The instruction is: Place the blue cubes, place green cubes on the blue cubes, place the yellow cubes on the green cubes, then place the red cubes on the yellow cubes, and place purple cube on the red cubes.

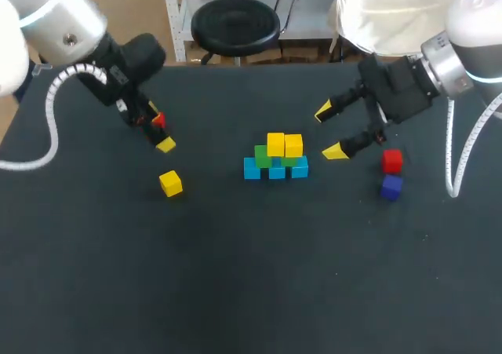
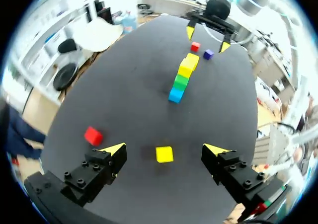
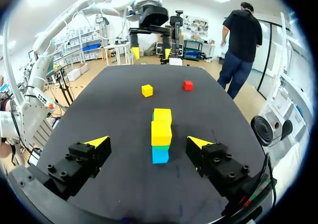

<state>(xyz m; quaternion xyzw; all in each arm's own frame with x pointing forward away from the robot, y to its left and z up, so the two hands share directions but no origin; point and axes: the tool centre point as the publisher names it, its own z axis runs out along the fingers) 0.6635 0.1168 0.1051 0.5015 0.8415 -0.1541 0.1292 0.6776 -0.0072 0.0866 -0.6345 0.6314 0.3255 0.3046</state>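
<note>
Three blue cubes (image 1: pixel 276 171) form a row at mid-table, with two green cubes (image 1: pixel 263 155) on them and two yellow cubes (image 1: pixel 284 144) on top. This stack (image 3: pixel 161 134) shows ahead of my open right gripper (image 3: pixel 149 142), which hangs just right of it (image 1: pixel 329 132). A loose yellow cube (image 1: pixel 170 183) lies on the left; it (image 2: pixel 164 154) appears between the open fingers of my left gripper (image 2: pixel 165 148), below them. A red cube (image 2: pixel 93 135) sits beside that gripper (image 1: pixel 158 126). A second red cube (image 1: pixel 392 161) and a purple cube (image 1: pixel 391 187) lie under my right arm.
The black table (image 1: pixel 259 275) stretches bare across its whole front half. My right gripper (image 2: pixel 206 39) shows far off in the left wrist view, next to the red cube (image 2: pixel 195 46) and the purple cube (image 2: pixel 208 54).
</note>
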